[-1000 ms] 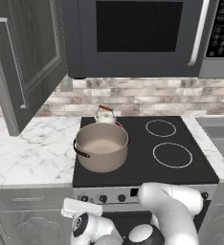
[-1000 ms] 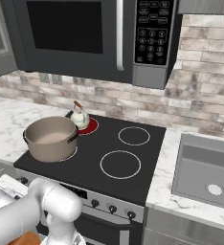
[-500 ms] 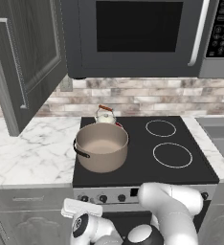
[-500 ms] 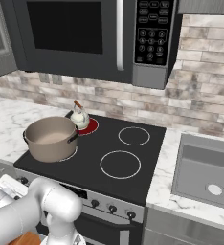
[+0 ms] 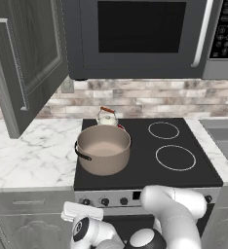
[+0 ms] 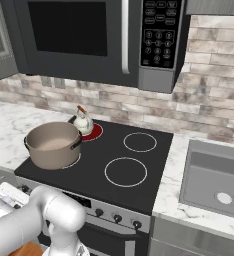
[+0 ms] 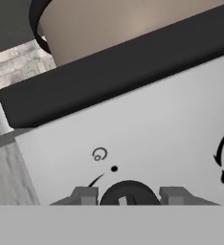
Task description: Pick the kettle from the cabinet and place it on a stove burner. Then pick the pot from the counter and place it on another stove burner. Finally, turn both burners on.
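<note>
Nothing on the stove has shifted; my end effector (image 7: 128, 196) straddles a black knob (image 7: 128, 192), whether clamped I cannot tell; pot (image 5: 104, 149) and kettle (image 5: 107, 117) on burners.

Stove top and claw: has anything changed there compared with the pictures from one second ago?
Nothing visibly changed. The pot and the kettle sit on the left burners, and the burner under the kettle glows red as before. The arm stays low at the stove front.

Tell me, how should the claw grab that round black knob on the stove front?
Probably pinch the round black knob by its rim, coming straight at the stove's front panel. It sticks out toward the claw, whose fingers sit either side.
</note>
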Tool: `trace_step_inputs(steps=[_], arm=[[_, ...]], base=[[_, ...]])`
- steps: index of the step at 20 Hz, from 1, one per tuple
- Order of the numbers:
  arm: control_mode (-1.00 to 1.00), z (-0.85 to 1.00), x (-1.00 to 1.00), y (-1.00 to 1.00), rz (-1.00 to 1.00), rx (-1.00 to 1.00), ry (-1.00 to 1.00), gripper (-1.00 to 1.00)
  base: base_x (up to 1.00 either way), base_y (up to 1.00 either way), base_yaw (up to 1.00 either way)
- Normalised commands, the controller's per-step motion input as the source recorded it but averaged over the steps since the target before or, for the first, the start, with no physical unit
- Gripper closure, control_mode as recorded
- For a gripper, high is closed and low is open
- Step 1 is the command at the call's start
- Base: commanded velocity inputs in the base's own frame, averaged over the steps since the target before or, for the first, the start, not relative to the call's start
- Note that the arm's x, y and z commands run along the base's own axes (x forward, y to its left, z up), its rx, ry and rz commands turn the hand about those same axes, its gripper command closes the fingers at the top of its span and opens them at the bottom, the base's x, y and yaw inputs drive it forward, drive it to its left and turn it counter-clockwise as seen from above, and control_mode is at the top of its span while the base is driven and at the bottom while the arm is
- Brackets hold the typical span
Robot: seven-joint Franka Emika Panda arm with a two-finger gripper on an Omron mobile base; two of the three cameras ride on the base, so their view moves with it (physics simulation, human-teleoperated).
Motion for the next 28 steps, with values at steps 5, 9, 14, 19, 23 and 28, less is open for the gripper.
trace_step_inputs(steps=[5,9,14,19,23,28], arm=[[-1.00,-0.02,0.00,0.27,0.00,-0.02,0.00,1.00],[-1.00,0.00,-0.03,0.05,0.00,-0.02,0.00,1.00],[-1.00,0.00,-0.09,0.00,0.00,-0.25,0.00,1.00],[-1.00,0.00,-0.13,0.01,0.00,-0.33,0.00,1.00],[-1.00,0.00,-0.12,0.06,0.00,-0.33,0.02,1.00],[-1.00,0.00,-0.13,0.06,-0.01,-0.32,0.03,1.00]], base=[[0.00,0.00,0.00],[0.00,0.00,0.00],[0.00,0.00,0.00],[0.00,0.00,0.00],[0.00,0.00,0.00],[0.00,0.00,0.00]])
